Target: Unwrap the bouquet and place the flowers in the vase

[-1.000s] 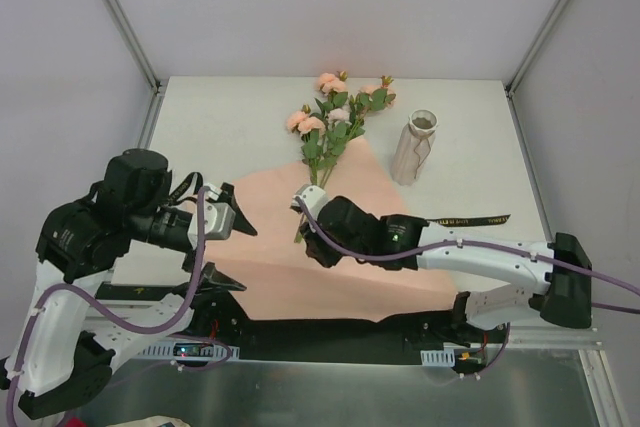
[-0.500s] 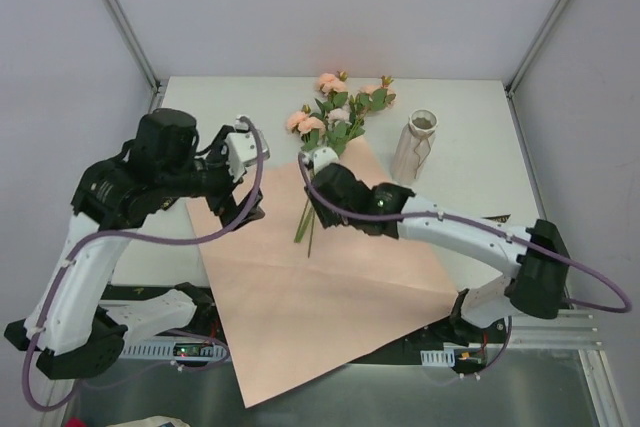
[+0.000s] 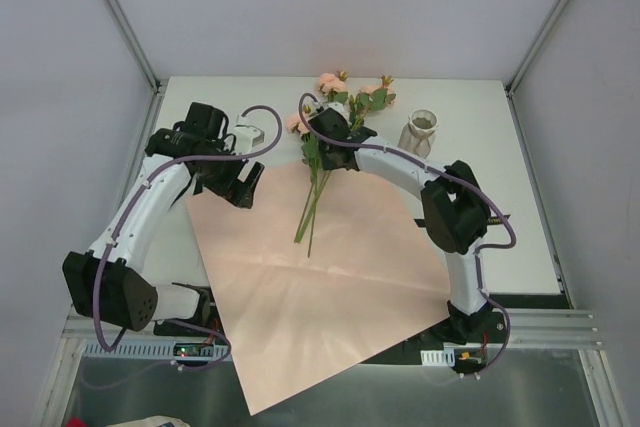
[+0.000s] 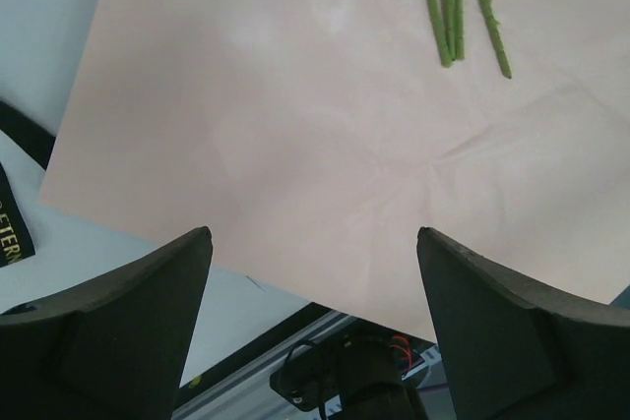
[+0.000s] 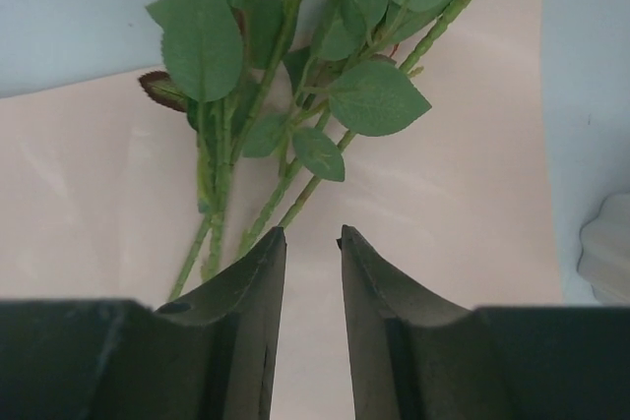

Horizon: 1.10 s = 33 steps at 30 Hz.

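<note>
The bouquet is unwrapped. Its pale pink paper (image 3: 320,297) lies spread flat on the table. The flowers (image 3: 340,112) lie at the far middle, blooms on the table and green stems (image 3: 312,209) on the paper. The off-white vase (image 3: 420,133) stands upright to their right. My right gripper (image 3: 318,132) hovers over the leafy part of the stems (image 5: 246,213); in the right wrist view it (image 5: 313,233) is narrowly open with nothing between the fingers. My left gripper (image 3: 243,185) is wide open and empty above the paper's far left corner, also seen in its wrist view (image 4: 313,233).
A black gold-lettered ribbon (image 4: 12,233) lies on the table beside the paper. The paper's near corner (image 3: 250,402) overhangs the table's front rail. Grey walls with metal posts close in the table on three sides. The right arm's elbow (image 3: 455,215) arches above the paper's right corner.
The paper went from folded to spread flat. Both arms swung toward the far side: the left gripper to the paper's far left corner, the right gripper up the stems to the leaves.
</note>
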{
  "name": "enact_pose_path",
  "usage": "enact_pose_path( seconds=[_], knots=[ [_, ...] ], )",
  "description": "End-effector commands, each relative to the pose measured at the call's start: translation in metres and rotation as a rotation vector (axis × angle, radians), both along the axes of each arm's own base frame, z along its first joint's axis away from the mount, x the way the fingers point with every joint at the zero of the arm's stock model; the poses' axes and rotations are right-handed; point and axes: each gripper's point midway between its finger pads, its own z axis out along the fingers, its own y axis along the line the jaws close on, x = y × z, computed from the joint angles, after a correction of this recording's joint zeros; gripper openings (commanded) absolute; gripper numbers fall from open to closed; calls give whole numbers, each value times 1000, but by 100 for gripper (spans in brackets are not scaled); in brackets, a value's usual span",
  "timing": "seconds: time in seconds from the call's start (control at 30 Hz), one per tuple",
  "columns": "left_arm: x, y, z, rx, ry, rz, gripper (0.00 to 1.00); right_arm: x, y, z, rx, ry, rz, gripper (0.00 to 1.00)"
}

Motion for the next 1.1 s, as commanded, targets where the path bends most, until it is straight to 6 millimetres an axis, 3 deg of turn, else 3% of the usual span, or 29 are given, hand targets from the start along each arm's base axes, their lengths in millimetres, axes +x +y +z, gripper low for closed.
enact_pose_path(
  seconds=[0.0, 0.2, 0.4, 0.5, 0.67, 1.07],
  knots=[
    [23, 15, -24, 50, -20, 61, 84, 25, -1, 8, 49, -42, -63, 32],
    [35, 24, -61, 129, 20, 73, 81, 38, -13, -17, 41, -5, -104, 31],
    [33, 19, -77, 104, 38, 56, 80, 45, -8, -24, 80, -4, -98, 31],
    [32, 20, -83, 110, 40, 47, 80, 49, -9, -22, 93, -12, -108, 32],
    [31, 20, -89, 111, 37, 43, 79, 52, -11, -31, 110, 10, -132, 46],
    [32, 22, -89, 111, 13, 51, 79, 58, -23, -60, 83, 62, -186, 38]
  ],
)
